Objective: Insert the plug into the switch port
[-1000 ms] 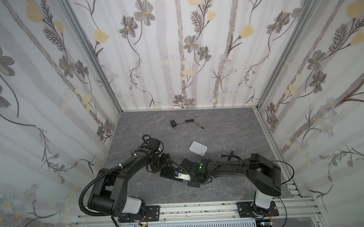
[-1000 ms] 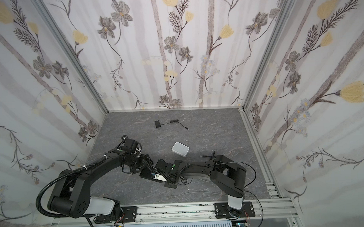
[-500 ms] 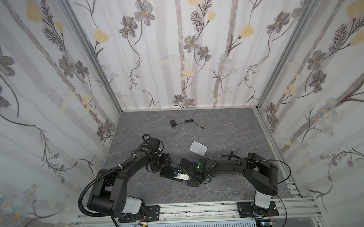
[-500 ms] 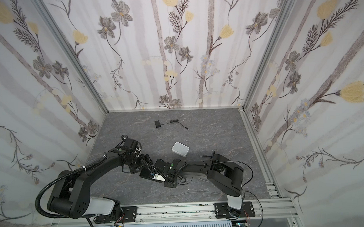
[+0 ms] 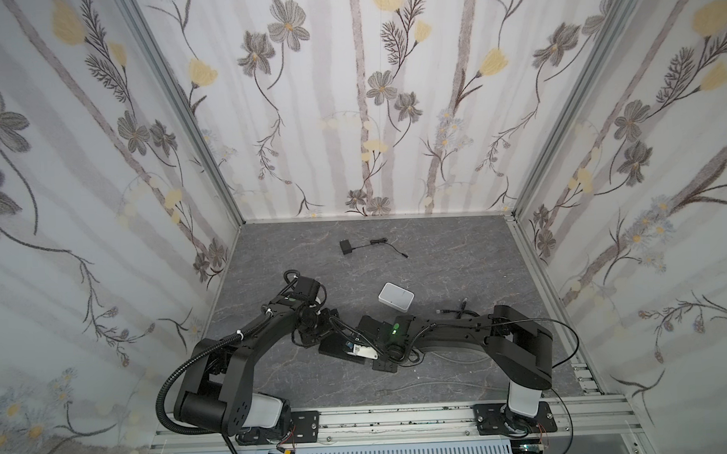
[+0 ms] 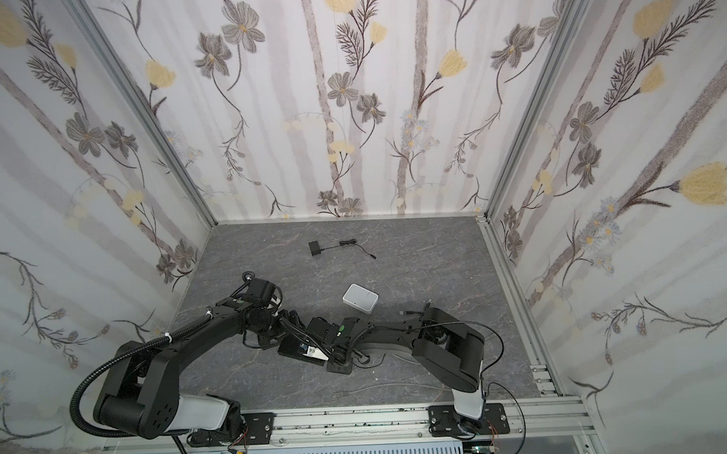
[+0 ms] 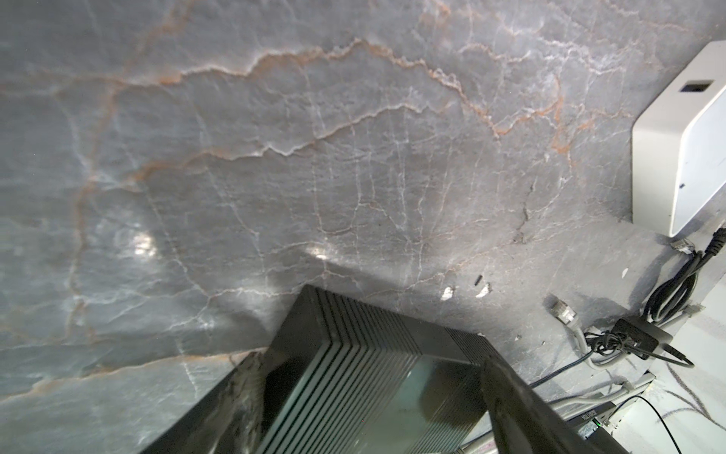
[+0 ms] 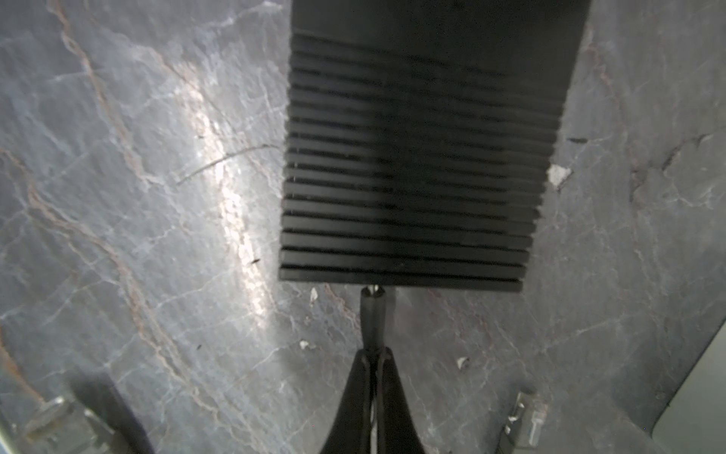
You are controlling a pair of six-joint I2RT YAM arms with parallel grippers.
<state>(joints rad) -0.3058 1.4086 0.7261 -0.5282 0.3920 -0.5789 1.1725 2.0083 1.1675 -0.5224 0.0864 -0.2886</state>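
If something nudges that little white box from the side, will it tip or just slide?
Probably slide: the white box lies flat and low on the table, so tipping seems unlikely. Its smooth shell and rounded corners may let it slip out of a light grip. Being small and apparently plastic, it is likely light.

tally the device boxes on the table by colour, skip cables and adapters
white box: 1
black ribbed box: 1
total: 2
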